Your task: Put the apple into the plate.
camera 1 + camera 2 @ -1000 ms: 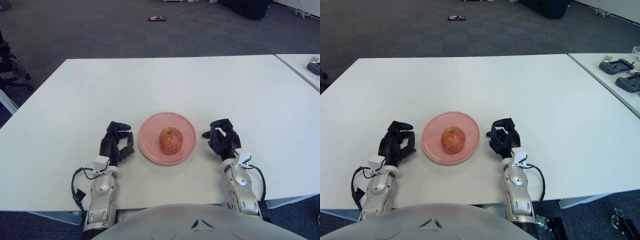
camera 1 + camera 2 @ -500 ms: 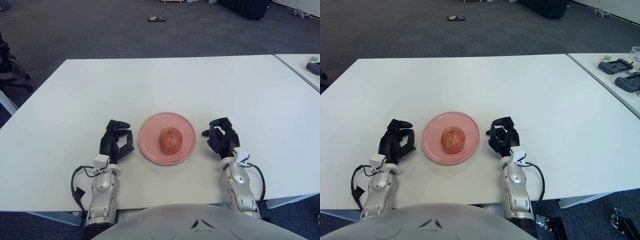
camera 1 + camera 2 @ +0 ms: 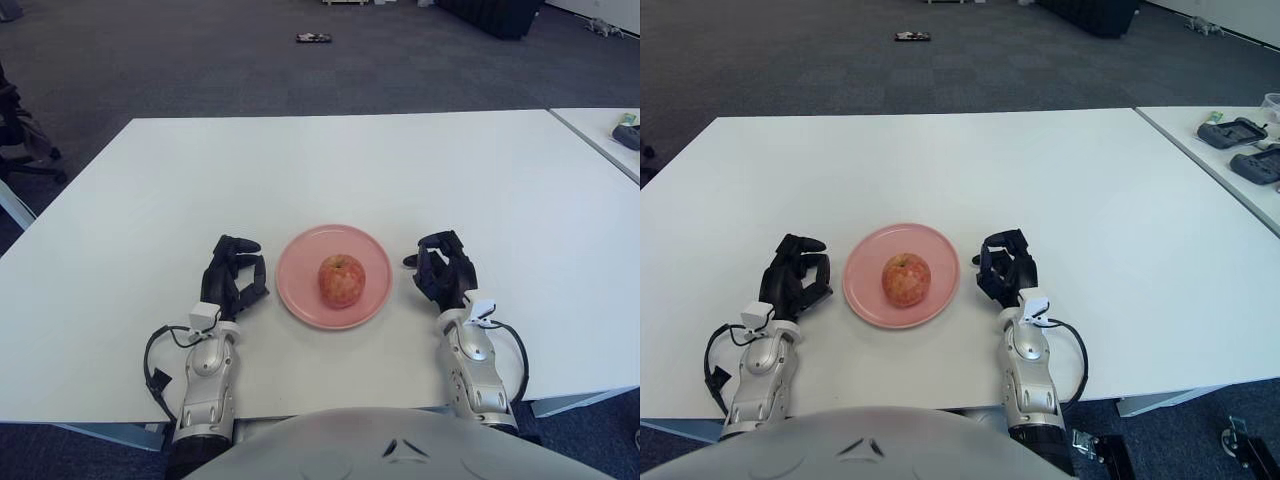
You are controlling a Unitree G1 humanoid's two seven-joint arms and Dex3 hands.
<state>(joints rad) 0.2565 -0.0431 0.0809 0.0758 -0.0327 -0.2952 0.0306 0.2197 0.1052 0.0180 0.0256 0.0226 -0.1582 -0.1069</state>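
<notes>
Apple (image 3: 342, 280): sits in the middle of the plate, held by neither hand.
Plate (image 3: 298, 290): pink, on the white table (image 3: 330, 160) toward its near edge, midway along it.
Left hand (image 3: 233, 276): just left of the plate, fingers curled, holding nothing.
Right hand (image 3: 445, 271): just right of the plate, fingers curled, holding nothing.

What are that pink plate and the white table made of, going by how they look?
The plate looks like matte plastic or glazed ceramic: even pink, no strong shine; I can't tell which. The table seems a smooth white laminate board, judging by its flat, uniform top. The apple on the plate looks real, with mottled red-yellow skin.
</notes>
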